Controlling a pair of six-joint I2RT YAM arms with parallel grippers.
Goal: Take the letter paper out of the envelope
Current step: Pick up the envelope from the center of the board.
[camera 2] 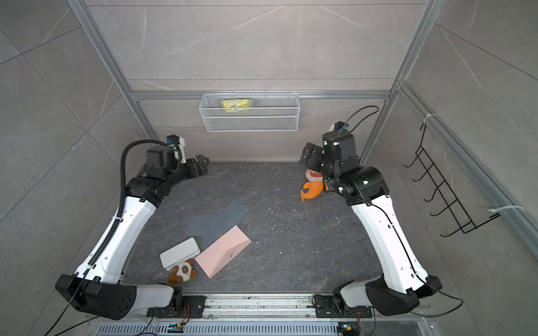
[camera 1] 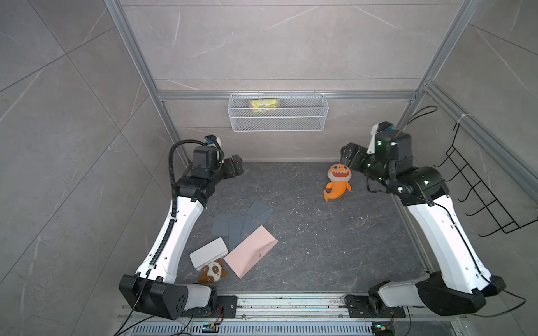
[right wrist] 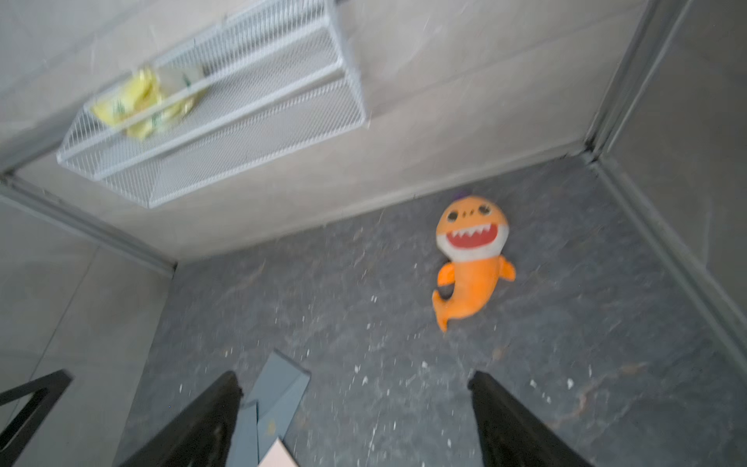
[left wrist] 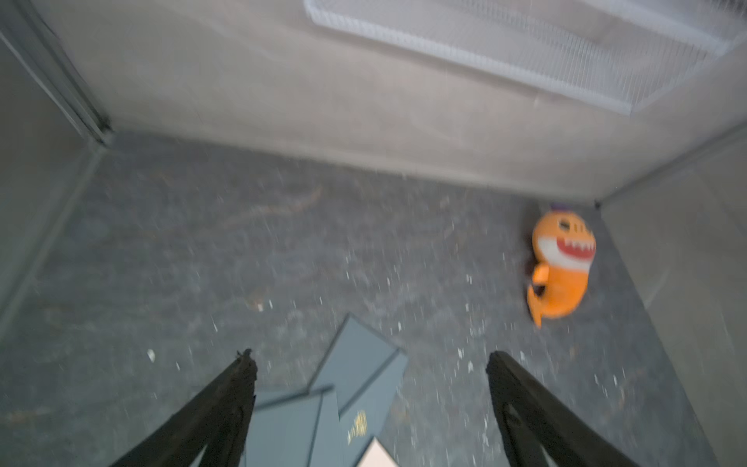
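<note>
- Presently unstarted: pink envelope lies flat at the near left of the table, partly over grey envelopes; no letter paper shows.
- Left gripper: jaws wide, empty, far left.
- Right gripper: jaws wide, empty, far right.
- Remaining, by judgement: approach, pin, extract.

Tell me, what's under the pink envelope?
Some grey papers poke out from under the pink envelope along its far edge. How far they reach beneath is covered, and so is anything else under it.

Matt paper envelope, plush shark
</note>
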